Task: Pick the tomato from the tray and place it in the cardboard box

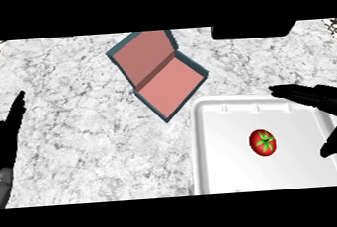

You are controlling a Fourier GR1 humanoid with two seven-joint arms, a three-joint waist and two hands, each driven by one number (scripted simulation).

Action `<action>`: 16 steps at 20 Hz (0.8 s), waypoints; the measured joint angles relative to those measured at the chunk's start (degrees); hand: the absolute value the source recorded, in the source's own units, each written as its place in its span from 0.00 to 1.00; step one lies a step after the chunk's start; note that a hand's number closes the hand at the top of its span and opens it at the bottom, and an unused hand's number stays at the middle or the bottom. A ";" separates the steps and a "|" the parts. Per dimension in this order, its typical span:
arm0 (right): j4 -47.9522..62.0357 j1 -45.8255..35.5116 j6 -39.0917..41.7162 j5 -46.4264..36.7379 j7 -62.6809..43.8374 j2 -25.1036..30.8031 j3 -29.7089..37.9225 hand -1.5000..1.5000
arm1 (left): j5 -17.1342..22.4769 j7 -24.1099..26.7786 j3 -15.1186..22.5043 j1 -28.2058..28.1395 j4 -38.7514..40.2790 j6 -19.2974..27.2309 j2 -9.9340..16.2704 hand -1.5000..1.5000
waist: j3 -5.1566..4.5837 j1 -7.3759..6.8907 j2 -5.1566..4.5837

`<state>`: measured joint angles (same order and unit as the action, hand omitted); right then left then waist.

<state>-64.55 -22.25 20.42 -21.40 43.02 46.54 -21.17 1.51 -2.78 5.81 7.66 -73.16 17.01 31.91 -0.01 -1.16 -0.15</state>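
A red tomato (pixel 264 142) with a green stem lies on the white tray (pixel 221 151) at the lower right of the counter. My right hand (pixel 330 104) hovers over the tray's right side, fingers stretched toward the left and thumb below, open, a short gap away from the tomato. The box (pixel 159 71), teal outside and salmon pink inside, lies open at the upper middle, just beyond the tray's far left corner. My left hand (pixel 4 139) rests open at the left edge, fingers pointing up.
A black object (pixel 253 30) sits at the counter's far edge, upper right. Bare marble counter (pixel 93 140) stretches between the left hand and the tray.
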 measured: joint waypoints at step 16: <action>-0.98 -4.71 7.00 -16.42 -9.61 -8.66 -3.42 0.00 | -3.81 -1.29 -3.85 -1.86 -2.79 -2.19 -2.79 0.50 | 0.01 0.83 0.14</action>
<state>-65.54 -26.95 27.42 -37.82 33.41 37.87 -24.59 -2.30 -4.08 1.96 5.80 -75.95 14.81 29.12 0.00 -0.34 -0.01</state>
